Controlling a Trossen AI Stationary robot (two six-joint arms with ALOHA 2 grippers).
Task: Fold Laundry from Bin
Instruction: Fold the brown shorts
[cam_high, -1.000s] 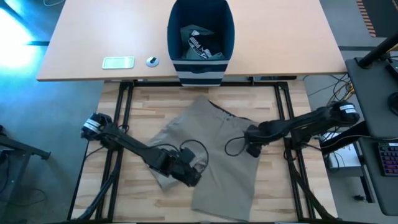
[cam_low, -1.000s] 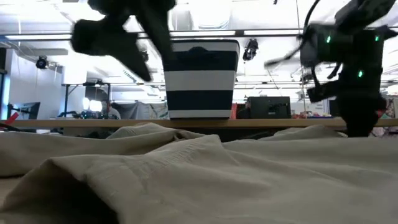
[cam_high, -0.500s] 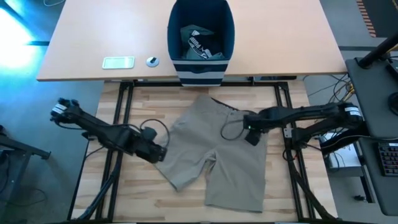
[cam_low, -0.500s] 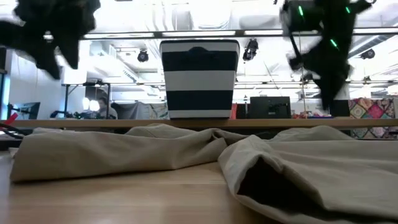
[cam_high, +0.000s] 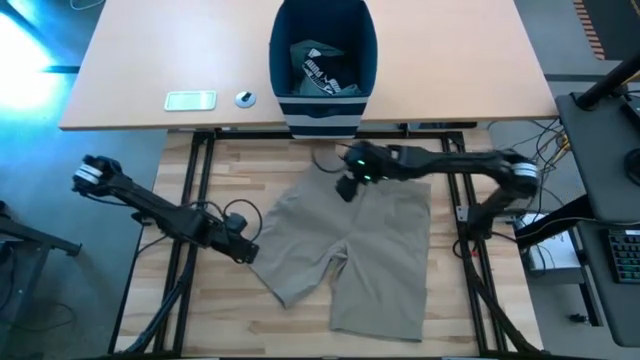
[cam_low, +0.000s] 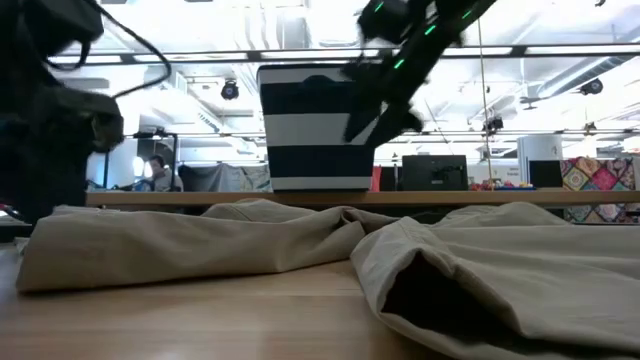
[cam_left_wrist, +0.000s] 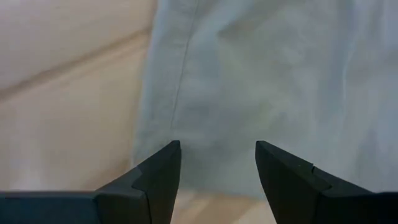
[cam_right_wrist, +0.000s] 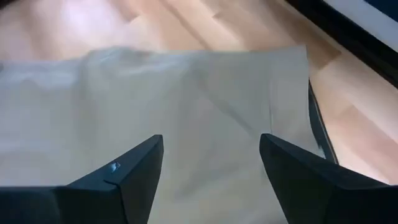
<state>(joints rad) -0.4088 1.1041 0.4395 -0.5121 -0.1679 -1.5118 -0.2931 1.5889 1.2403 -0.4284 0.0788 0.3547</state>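
Beige shorts (cam_high: 350, 250) lie spread flat on the near wooden surface (cam_high: 240, 175), waistband toward the far side, legs toward the near edge. The left gripper (cam_high: 243, 250) sits low at the shorts' left edge, jaws open and empty. The right gripper (cam_high: 345, 187) hovers over the waistband's far left corner, jaws open, gripping nothing. Beyond, on the tan far surface (cam_high: 130, 60), the striped navy bin (cam_high: 323, 60) holds more laundry (cam_high: 318, 68). A small white device (cam_high: 190, 100) lies left of the bin.
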